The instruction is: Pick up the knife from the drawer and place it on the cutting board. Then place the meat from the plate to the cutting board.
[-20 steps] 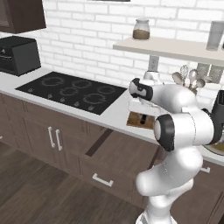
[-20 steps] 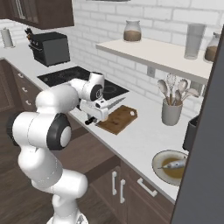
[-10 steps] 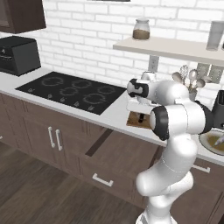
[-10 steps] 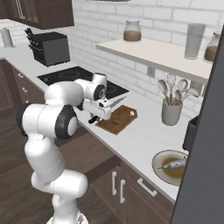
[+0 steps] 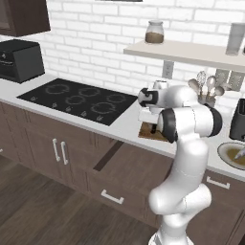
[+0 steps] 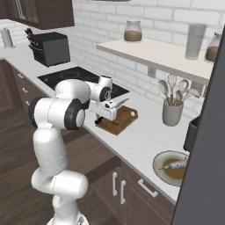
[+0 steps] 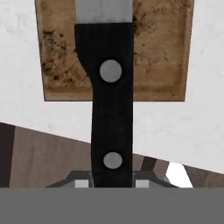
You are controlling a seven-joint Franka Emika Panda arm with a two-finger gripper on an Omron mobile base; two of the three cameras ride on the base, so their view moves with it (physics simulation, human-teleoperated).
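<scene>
Lately, the slim black-handled, silver-bladed knife (image 7: 111, 96), clamped by its handle in the closed jaws of the gripper (image 7: 112, 181), was carried nearer over the small brown wooden cutting board (image 7: 166, 57); placement was judged imminent.

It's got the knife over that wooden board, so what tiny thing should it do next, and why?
Probably lower a little, then let go: the tool is shut on the knife, whose blade end already reaches over the cutting board, while the handle overhangs the counter edge.
</scene>
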